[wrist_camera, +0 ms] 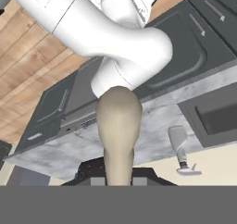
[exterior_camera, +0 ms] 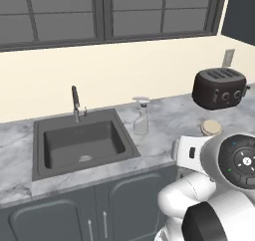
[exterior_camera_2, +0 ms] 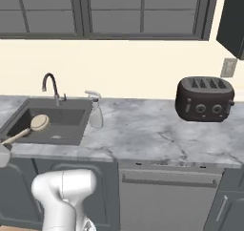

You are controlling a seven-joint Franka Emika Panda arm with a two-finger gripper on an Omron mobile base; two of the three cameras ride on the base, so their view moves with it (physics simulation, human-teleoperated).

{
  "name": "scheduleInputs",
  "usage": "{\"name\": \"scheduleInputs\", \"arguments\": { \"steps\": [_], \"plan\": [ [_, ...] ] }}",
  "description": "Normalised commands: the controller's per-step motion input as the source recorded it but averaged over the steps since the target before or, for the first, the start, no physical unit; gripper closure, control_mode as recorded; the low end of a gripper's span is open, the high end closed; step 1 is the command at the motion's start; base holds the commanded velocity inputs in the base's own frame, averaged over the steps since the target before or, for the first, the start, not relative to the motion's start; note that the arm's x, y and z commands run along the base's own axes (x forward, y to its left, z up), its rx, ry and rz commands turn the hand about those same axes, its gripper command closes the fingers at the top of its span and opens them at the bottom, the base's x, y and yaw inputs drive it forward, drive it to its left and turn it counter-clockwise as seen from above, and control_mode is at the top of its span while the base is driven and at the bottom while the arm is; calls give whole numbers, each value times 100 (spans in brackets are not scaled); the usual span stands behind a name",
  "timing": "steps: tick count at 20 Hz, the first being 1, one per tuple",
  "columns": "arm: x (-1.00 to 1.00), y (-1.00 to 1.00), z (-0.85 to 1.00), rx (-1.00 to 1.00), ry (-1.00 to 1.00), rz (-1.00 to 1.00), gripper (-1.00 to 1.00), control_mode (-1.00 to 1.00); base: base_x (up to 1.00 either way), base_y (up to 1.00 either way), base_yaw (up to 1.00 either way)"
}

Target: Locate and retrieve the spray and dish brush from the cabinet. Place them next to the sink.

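Tan and rounded, the dish brush [wrist_camera: 118, 126] fills the middle of my hand view, its handle running down into my tool [wrist_camera: 118, 181], which is clamped narrow on it. From the right base view the same brush shows as a thin pale handle with a round head [exterior_camera_2: 38, 123], held in the air above the sink [exterior_camera_2: 28, 134], with the handle slanting down toward the left edge of the picture. From the left base view its round head [exterior_camera: 211, 127] peeks out just behind my white arm, over the worktop [exterior_camera: 169, 120].

Beyond the brush in my hand view, upside down as my hand is turned, the spray [wrist_camera: 179, 150] stands on the marble worktop [wrist_camera: 148, 126], off to the right of my tool, with the dark basin [wrist_camera: 217, 116] further right again. In the base views the spray [exterior_camera: 141, 116] stands upright on the marble just beside the sink's [exterior_camera: 55, 173] right rim, near the back corner, its trigger head pointing toward the faucet [exterior_camera: 75, 103]. It touches neither the brush nor my tool.

Farther along the worktop, well apart from the spray, sits a dark toaster [exterior_camera_2: 205, 100] against the cream wall, with a wall socket [exterior_camera_2: 229, 67] above it. One corner of the cabinet [exterior_camera_2: 234, 20] shows at the upper right
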Motion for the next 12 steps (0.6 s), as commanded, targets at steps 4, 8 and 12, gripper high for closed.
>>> {"name": "scheduleInputs", "arguments": {
  "steps": [4, 8, 12],
  "plan": [
    [0, 0, 0, 0, 0, 0, 100, 100, 20, 0, -6],
    [0, 0, 0, 0, 0, 0, 100, 100, 29, 0, 12],
    [0, 0, 0, 0, 0, 0, 100, 100, 31, -13, 17]
  ]
}}
